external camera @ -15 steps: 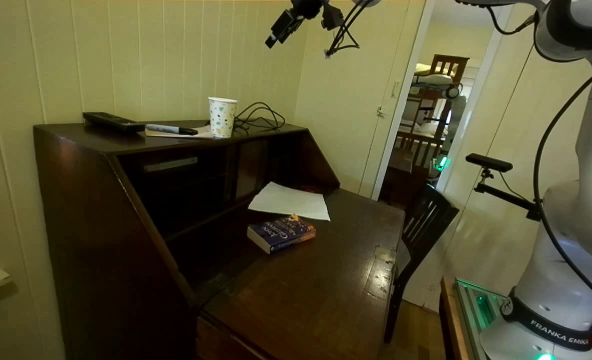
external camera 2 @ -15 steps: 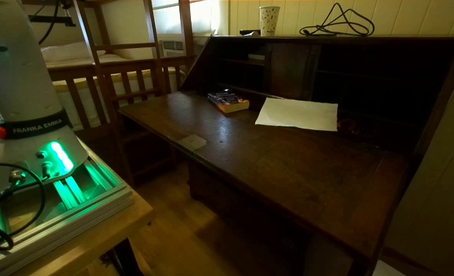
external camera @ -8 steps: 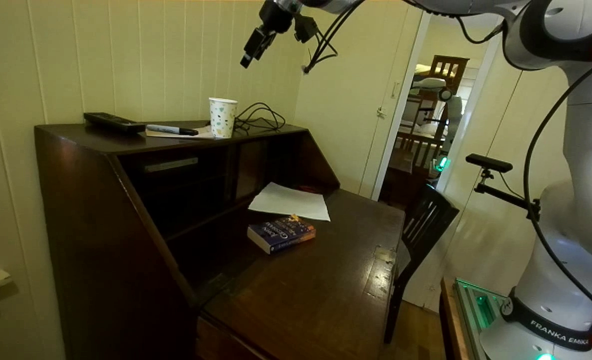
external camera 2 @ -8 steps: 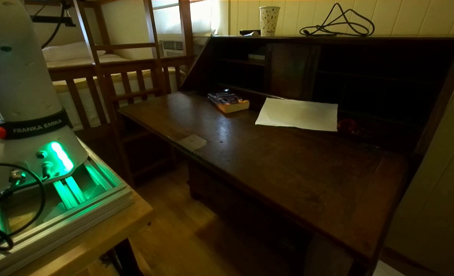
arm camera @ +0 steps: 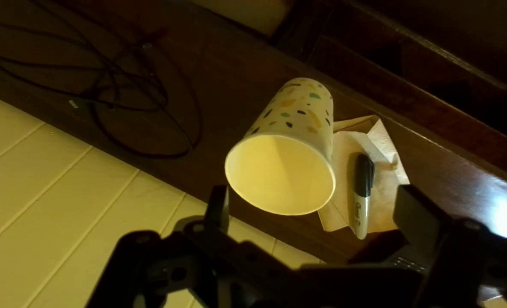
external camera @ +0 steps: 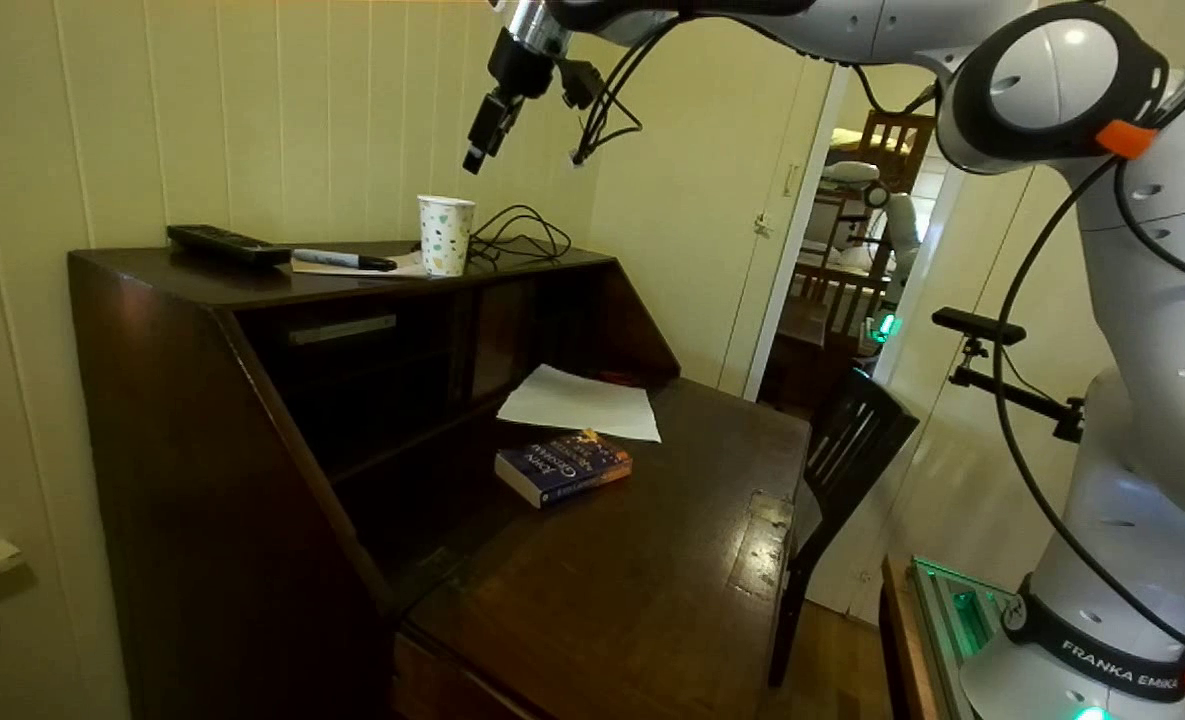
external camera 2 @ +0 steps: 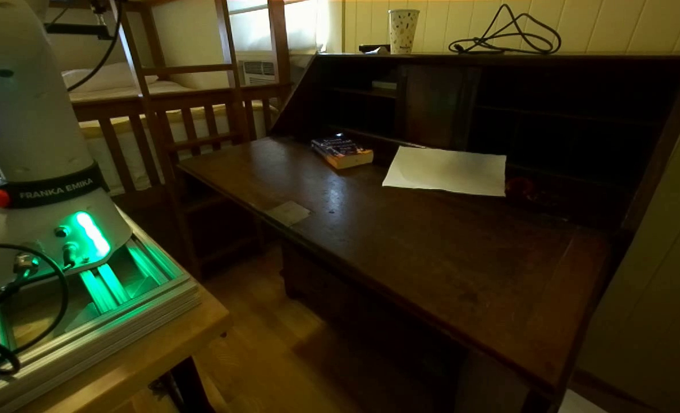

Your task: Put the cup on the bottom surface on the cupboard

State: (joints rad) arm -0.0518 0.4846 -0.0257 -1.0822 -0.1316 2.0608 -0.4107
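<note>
The black two-fingered gripper [external camera: 473, 160] has come down and across in the last second; in an exterior view it now hangs near and above the small, slightly tapered white cup [external camera: 446, 236], disposable-looking and flecked with green, yellow and dark marks. The cup itself has not moved: it stands upright, mouth up, on the narrow dark wooden upper top [external camera: 237, 286] of the large dark brown wooden cupboard [external camera: 202, 450], close to a tangled black cable [external camera: 519, 235]. In the wrist view the fingers [arm camera: 217, 209] are spread wide and hold nothing; the cup's rim shows in the gap nearer one of them, with a grey, black-capped marker pen [arm camera: 362, 204] towards the other. The approach therefore looks nearly done and the grasp still to come, probably after a small sideways correction and some lowering; otherwise a finger might catch the rim and tip the cup. The goal, the broad, flat, polished dark brown wooden worktop [external camera: 632, 570] below, carries a thick blue paperback book [external camera: 564, 467] and a white paper sheet [external camera: 582, 403], so the cup will likely need a place beside them.
</note>
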